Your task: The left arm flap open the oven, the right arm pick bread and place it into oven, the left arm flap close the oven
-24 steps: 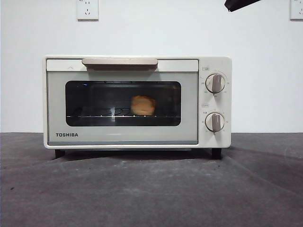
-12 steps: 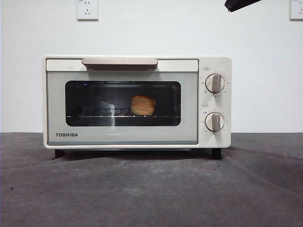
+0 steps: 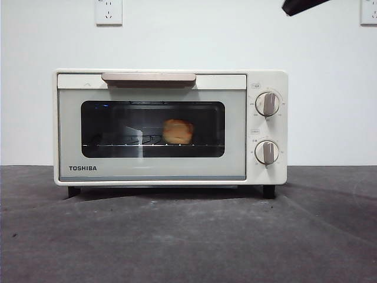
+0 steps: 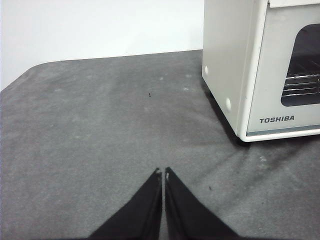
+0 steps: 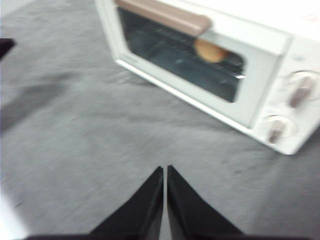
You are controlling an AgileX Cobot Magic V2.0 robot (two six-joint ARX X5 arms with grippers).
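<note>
You found the cream-white boxy toaster oven (image 3: 171, 127) shut, the golden-orange bread (image 3: 178, 131) on its rack behind glass. Left gripper (image 4: 163, 172) and right gripper (image 5: 165, 169) hung pressed together, empty. Task seemingly complete.

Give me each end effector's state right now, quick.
Left end effector: shut, holding nothing, over bare table beside the oven.
Right end effector: shut, holding nothing; the bread sits inside the oven.
</note>
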